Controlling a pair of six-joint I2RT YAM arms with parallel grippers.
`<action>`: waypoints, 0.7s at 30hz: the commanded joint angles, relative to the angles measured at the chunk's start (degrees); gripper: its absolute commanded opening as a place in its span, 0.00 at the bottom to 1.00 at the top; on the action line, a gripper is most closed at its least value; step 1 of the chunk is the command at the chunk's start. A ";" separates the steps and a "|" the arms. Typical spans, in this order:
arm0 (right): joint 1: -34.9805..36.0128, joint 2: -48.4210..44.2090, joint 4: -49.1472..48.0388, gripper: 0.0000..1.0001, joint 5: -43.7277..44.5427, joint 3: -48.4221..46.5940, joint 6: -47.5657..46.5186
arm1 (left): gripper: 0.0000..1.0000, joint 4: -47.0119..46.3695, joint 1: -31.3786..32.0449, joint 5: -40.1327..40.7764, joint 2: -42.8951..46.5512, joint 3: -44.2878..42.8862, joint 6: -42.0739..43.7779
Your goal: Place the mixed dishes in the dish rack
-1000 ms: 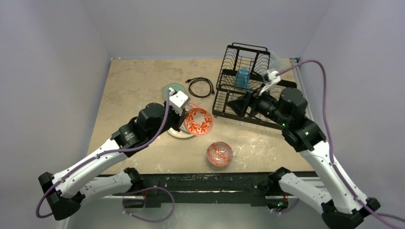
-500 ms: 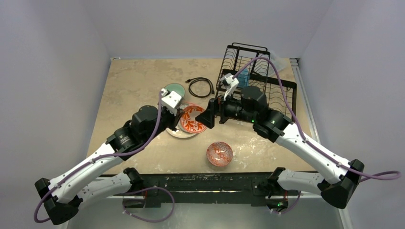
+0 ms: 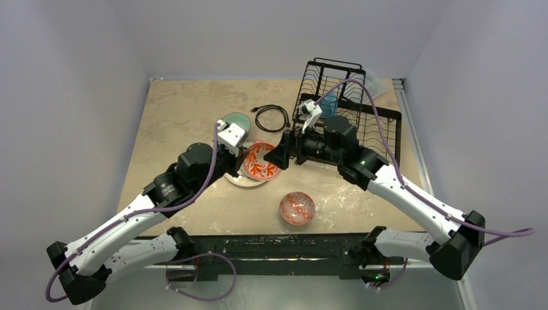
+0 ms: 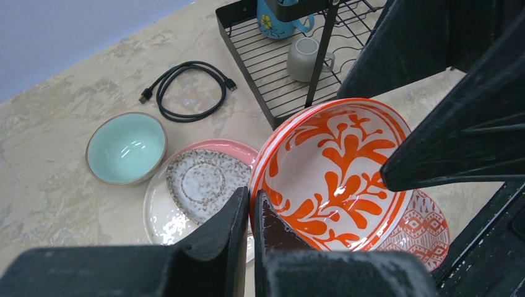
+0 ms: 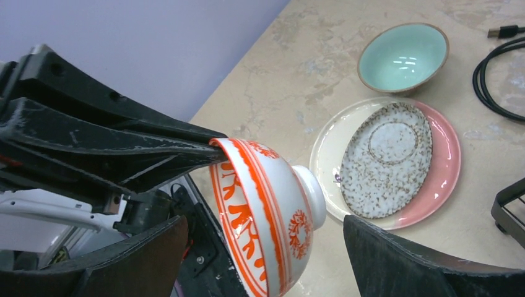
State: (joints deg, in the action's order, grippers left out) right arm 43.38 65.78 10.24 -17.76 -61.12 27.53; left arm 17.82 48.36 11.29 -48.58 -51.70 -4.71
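1 small red-orange patterned bowl [image 4: 337, 173] is up off the table [image 3: 181, 116] and tipped on edge. My left gripper [image 4: 251, 201] has its rim pinched tight between closed fingers, hovering over the large plate [image 5: 442, 179].

Big change in the last second: the right arm has swung away from the dish rack [image 3: 378, 129] and come across to meet the bowl. The right gripper [image 3: 279, 153] has spread from part-way to fully wide. Its 2 fingers [image 5: 402, 266] now stand either side of the bowl, not touching it (the wrist view shows a gap on both sides).

I read this as a handover about to happen: the rack sits on the right arm's side, so the bowl changes hands first. Right needs to close on the bowl's body before left lets go, or it drops onto the plate and the grey speckled oval dish [image 5: 387, 158] lying on it.

Blue cup [image 4: 278, 11] and small grey mug [image 4: 304, 59] sit in the rack already. Teal bowl [image 5: 403, 57] and the 2nd patterned bowl [image 3: 297, 208] wait on the table.
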 commanded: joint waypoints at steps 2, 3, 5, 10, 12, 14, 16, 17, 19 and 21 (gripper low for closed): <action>-0.94 1.54 -5.45 0.99 -3.84 1.39 2.79 | 0.00 -5.94 -0.46 -0.55 1.30 -0.86 0.36; -1.26 1.77 -5.72 0.99 -4.21 1.55 3.13 | 0.00 -5.99 -0.45 -0.63 1.29 -0.86 0.35; -1.97 2.27 -6.65 0.99 -5.18 2.06 4.14 | 0.00 -5.97 -0.46 -0.76 1.04 -0.86 0.32; -2.14 4.62 -4.35 0.96 -0.62 1.43 6.36 | 0.00 -5.86 -0.53 -1.04 0.48 -1.02 0.01; -1.31 5.54 -3.92 0.94 2.28 1.24 7.11 | 0.00 -5.45 -0.62 -0.80 -0.47 -1.38 -0.31; 0.79 5.93 -2.11 0.90 8.00 0.21 6.66 | 0.00 -4.47 -0.76 -0.18 -1.42 -2.03 -0.78; 3.18 6.14 -0.20 0.77 13.68 -0.69 6.49 | 0.00 -3.36 -0.83 0.55 -2.95 -2.76 -1.37; 4.42 6.21 0.58 0.65 16.78 -1.07 6.78 | 0.00 -2.84 -0.93 0.72 -3.56 -3.12 -1.55; 6.39 6.12 1.28 0.55 22.06 -1.28 7.54 | 0.00 -1.86 -1.11 1.11 -4.63 -3.71 -2.06; 7.76 6.24 1.66 0.41 26.08 -1.36 8.38 | 0.00 -1.20 -1.25 1.44 -5.32 -4.16 -2.44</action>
State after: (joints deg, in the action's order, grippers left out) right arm 48.53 72.82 10.79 -4.12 -59.24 34.13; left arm 19.11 47.68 11.35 -53.41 -51.99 -5.19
